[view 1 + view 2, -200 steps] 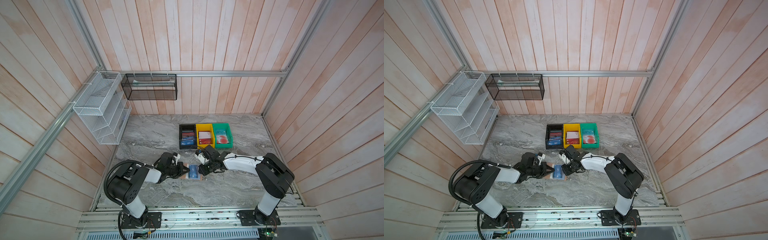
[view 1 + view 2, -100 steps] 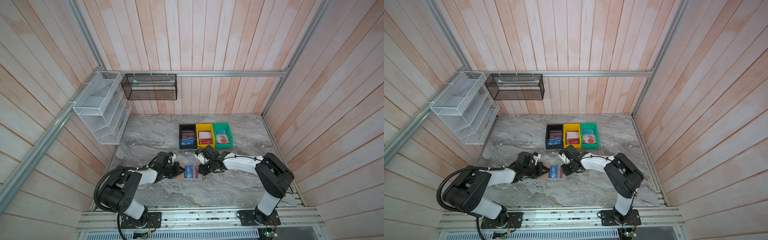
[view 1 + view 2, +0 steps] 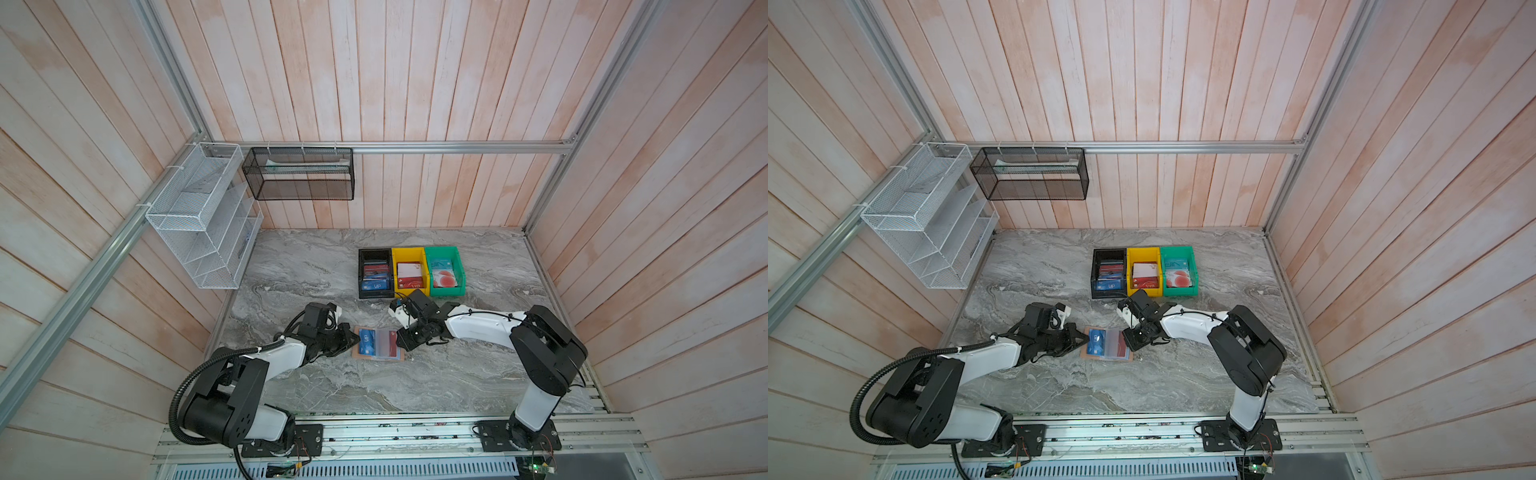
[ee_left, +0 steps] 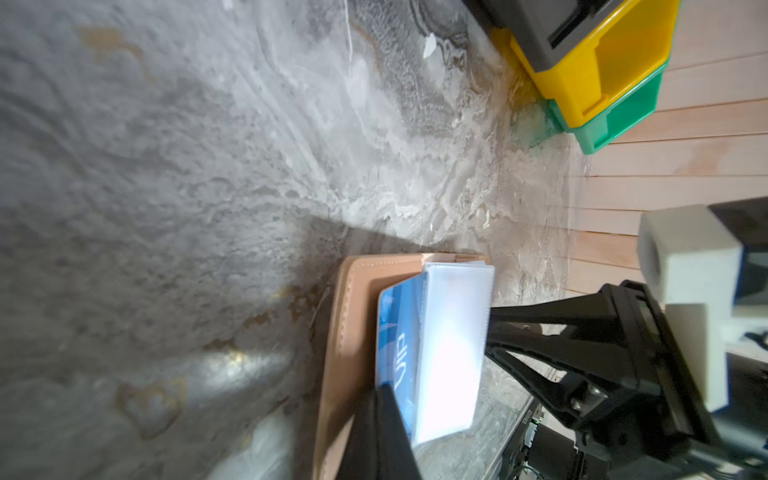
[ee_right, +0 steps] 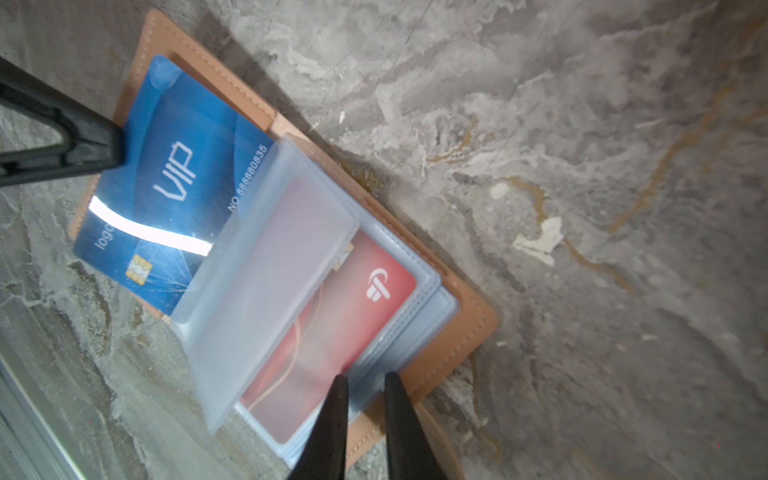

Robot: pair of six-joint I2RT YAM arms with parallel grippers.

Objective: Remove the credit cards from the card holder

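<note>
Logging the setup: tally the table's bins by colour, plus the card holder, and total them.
Black bin: 1
Yellow bin: 1
Green bin: 1
Card holder: 1
Total: 4

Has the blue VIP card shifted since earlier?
Yes. The blue VIP card has slid left relative to the black bin, with the left pincer.

The gray table [image 3: 457, 374] has a black bin [image 3: 360, 274], a yellow bin [image 3: 409, 252] and a green bin [image 3: 446, 291] on it, side by side and touching, near the back. The card holder [image 3: 356, 351] lies open and flat — nearer the front.
</note>
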